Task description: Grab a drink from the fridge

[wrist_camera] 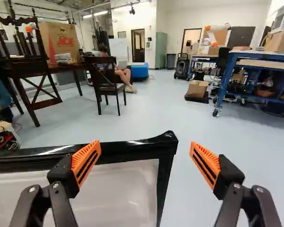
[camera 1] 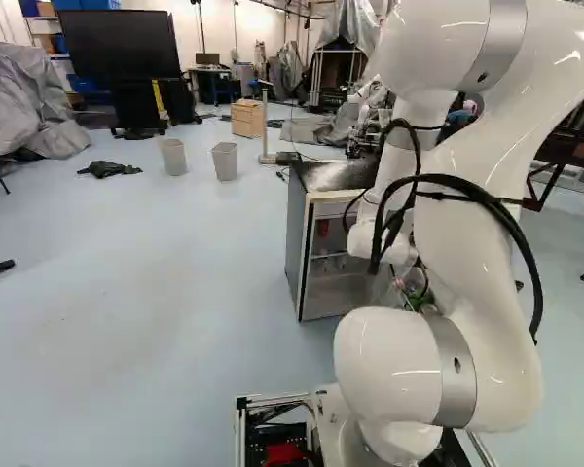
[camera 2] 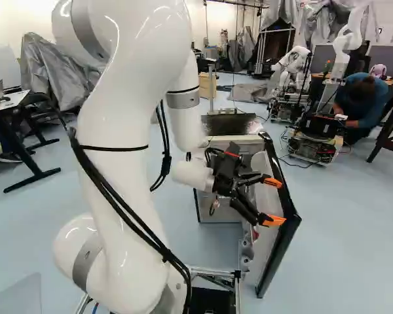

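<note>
At the open, black-rimmed white door (camera 2: 270, 252) of the low grey fridge (camera 1: 297, 243), the black, orange-padded pincer (camera 2: 273, 201) hangs released, fingers wide apart.

We see a small fridge (camera 1: 294, 243) standing upright on the pale blue floor (camera 1: 156, 302), its side grey, its top (camera 1: 333, 176) dark and shiny, a light strip along the upper front edge. Its door (camera 2: 289, 226) is wide open, swung out from the right side of the body towards our base; we make out a black frame around a white inner panel (wrist_camera: 120, 191). Inside, we see a shelf (camera 1: 328, 256) and, above it, a small red item (camera 1: 322, 228); we cannot tell whether that is a drink.
</note>
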### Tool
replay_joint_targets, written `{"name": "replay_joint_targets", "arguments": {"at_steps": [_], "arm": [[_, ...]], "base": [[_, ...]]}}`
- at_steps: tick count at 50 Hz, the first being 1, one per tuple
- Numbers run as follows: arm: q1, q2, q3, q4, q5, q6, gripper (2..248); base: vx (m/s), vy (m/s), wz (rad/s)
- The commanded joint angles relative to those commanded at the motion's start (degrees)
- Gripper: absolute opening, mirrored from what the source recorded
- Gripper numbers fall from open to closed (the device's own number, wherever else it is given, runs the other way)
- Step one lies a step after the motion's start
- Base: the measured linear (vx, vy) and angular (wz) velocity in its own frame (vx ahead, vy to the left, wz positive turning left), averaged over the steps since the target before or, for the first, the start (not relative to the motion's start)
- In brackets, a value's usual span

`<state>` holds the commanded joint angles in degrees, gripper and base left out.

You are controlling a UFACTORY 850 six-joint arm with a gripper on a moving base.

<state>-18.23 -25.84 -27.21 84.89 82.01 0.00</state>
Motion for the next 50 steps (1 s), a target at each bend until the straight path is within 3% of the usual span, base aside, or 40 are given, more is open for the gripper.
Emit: {"name": "replay_joint_targets", "arguments": {"at_steps": [31,40,50], "arm": [[-8.3,-5.1,-10.0,0.0,0.0,0.0,247],[-8.8,-5.5,-10.8,0.0,0.0,0.0,247],[-7.9,-4.4,-8.7,-1.1,0.0,0.0,247]], "base": [[0.000,0.000,0.000],[0.000,0.000,0.000],[0.000,0.000,0.000]]}}
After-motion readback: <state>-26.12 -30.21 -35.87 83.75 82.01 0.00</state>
